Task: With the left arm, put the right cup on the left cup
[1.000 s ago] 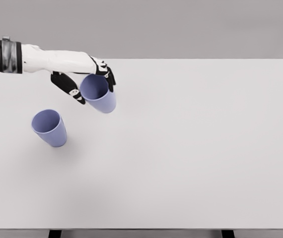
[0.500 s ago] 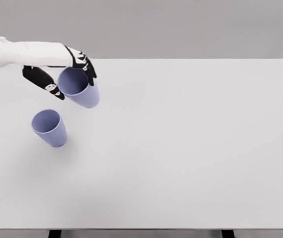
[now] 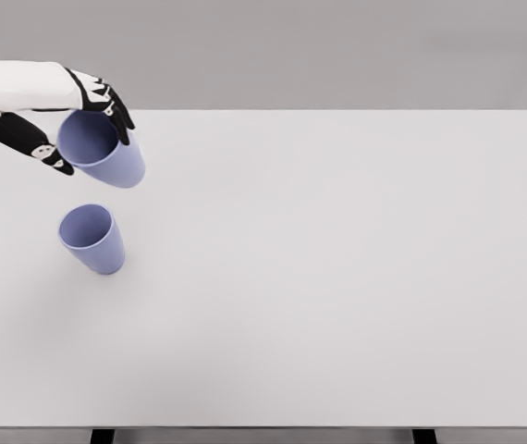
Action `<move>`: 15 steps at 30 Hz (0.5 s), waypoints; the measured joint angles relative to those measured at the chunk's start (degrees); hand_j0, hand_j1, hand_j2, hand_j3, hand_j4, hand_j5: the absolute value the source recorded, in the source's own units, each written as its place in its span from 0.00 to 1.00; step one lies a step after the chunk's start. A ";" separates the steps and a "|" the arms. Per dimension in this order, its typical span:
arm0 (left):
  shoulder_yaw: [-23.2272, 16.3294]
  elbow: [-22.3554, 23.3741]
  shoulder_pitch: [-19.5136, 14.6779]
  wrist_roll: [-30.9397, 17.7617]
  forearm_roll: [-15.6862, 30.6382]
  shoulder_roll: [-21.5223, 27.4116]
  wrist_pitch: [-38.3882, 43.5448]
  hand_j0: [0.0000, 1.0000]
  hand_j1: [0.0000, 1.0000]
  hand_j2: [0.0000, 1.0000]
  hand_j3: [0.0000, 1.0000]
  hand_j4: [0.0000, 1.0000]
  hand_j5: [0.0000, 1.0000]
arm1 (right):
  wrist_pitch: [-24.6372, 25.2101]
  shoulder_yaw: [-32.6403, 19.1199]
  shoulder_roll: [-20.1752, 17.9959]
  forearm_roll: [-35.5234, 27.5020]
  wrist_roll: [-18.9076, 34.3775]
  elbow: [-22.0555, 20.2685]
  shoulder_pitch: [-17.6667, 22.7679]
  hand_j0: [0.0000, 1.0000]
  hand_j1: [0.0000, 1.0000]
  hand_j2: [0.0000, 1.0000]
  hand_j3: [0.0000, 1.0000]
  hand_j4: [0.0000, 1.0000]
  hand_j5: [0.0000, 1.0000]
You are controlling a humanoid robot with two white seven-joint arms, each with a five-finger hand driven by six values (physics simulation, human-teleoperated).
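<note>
Two lavender cups are in the head view. One cup (image 3: pixel 92 238) stands upright on the white table (image 3: pixel 337 277) at the left. The other cup (image 3: pixel 104 152) hangs in the air above and slightly behind it, tilted with its mouth toward the camera. My left hand (image 3: pixel 74 129) is shut on this lifted cup, with fingers (image 3: pixel 111 104) over the far rim and the thumb (image 3: pixel 28 143) on the near left side. The held cup is apart from the standing one. No right arm shows.
The table's front edge runs along the bottom of the picture, with two dark legs (image 3: pixel 103 436) below it. A grey wall stands behind the table.
My left hand has carried the cup leftward and slightly upward, from right of the standing cup to nearly above it. The standing cup has not moved.
</note>
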 measured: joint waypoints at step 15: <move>-0.92 -3.10 -0.18 0.00 -0.03 4.44 3.36 0.53 0.53 0.53 0.53 0.53 0.53 | 0.00 0.00 0.00 0.00 0.00 0.00 0.00 1.00 1.00 1.00 1.00 1.00 1.00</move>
